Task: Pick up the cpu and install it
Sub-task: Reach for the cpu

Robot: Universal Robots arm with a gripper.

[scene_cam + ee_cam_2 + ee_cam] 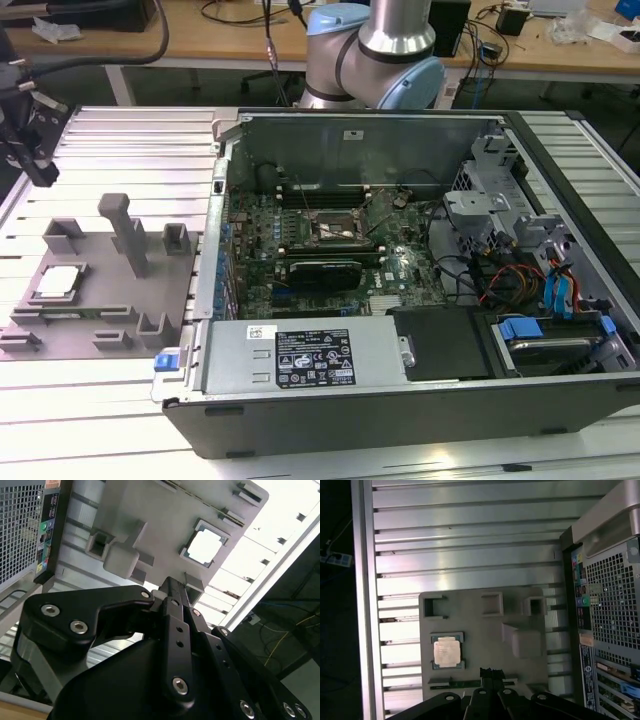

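The cpu is a small silvery square chip lying flat in a recess of the grey fixture plate, at the exterior view's left. Both wrist views look down on the cpu from above. My black gripper hangs in the air above the far left corner of the table, well above the chip and apart from it. Its fingertips are pressed together with nothing between them, so the gripper is shut. The open socket sits on the motherboard inside the case.
An open computer case lies on the slatted aluminium table, to the exterior view's right of the fixture. Grey upright blocks stand on the fixture plate near the chip. The arm's base is behind the case.
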